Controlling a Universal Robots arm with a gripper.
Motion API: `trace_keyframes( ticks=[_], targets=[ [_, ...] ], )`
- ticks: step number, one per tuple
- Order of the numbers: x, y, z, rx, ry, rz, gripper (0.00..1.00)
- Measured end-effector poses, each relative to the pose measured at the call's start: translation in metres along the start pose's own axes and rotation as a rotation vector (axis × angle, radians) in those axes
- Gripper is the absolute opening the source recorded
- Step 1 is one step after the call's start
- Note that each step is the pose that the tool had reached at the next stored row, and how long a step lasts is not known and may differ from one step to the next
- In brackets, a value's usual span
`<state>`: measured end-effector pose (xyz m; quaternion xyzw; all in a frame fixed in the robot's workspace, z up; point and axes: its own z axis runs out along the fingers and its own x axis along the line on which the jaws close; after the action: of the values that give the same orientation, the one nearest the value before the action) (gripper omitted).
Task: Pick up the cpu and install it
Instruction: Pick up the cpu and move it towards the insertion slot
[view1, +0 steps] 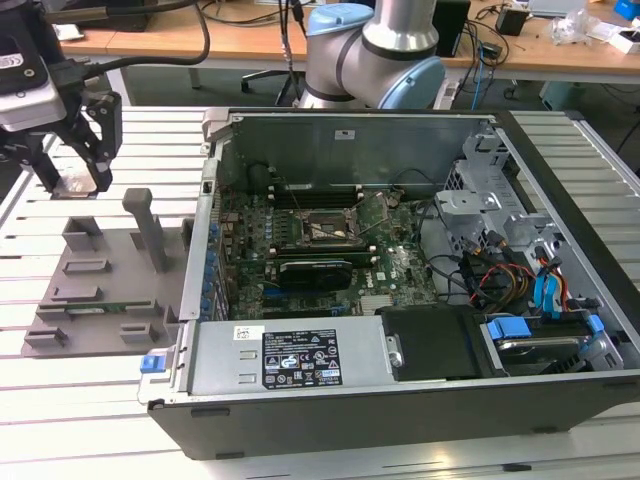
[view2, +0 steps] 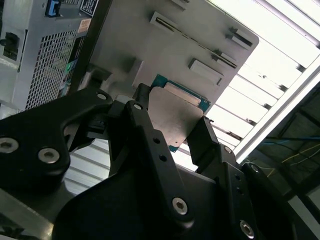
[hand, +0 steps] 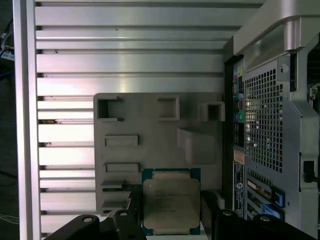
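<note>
As the arm hangs out over the bench, the gripper (view2: 172, 117) has its 2 black fingers (view2: 150, 135) pressed against opposite edges of the cpu (view2: 175, 112); that reads as a firm pinch, the chip sitting square between them with its silvery lid towards the cameras in both wrist views (a rim of green board peeps out around it). Just below lies the grey tray (hand: 150, 125) with its pockets and upright post; in the exterior view the chip looks clear of the tray, near its far end, so I'd call the pick-up done. Further off, towards the exterior view's right, stands the open computer case (view1: 400, 130); the tray sits just beside its wall. Deep inside, on the motherboard (view1: 400, 270), waits the black socket frame (view1: 325, 228), well apart from the gripper; I can make out no chip seated there, so the carry across and the install itself are left to do.
</note>
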<state>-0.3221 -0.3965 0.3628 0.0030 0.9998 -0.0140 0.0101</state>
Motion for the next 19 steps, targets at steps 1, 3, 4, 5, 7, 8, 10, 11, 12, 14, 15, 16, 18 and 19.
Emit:
trace_keyframes(
  ticks=[1,3,4,5,7,8,10,11,12,14,15,16,18,19],
  targets=[
    [-0.001,0.0,0.0,0.0,0.0,0.0,0.55],
    [-0.0023,0.0,0.0,0.0,0.0,0.0,0.55],
    [-0.0035,0.0,0.0001,0.0,0.0,0.0,0.55],
    [-0.0109,0.0001,0.0002,0.0,0.0,0.0,0.55],
    [-0.029,0.0002,0.0006,0.0001,0.0001,0.0,0.55],
    [-0.0358,0.0002,0.0007,0.0,0.0,0.0,0.55],
    [-0.0379,0.0002,0.0008,0.0,0.0,0.0,0.55],
    [-0.039,0.0002,0.0008,0.0,0.0,0.0,0.55],
    [-0.04,0.0002,0.0008,0.0,0.0,0.0,0.55],
    [-0.0419,0.0003,0.0009,0.0,0.0,0.0,0.55],
    [-0.0437,0.0003,0.0009,0.0,0.0,0.0,0.55],
    [-0.0454,0.0005,0.0009,0.0,0.0,0.0,0.55],
    [-0.0486,0.0007,0.0009,0.0001,0.0001,0.0,0.55],
    [-0.0503,0.0008,0.001,0.0,0.0001,0.0,0.55]
  ],
)
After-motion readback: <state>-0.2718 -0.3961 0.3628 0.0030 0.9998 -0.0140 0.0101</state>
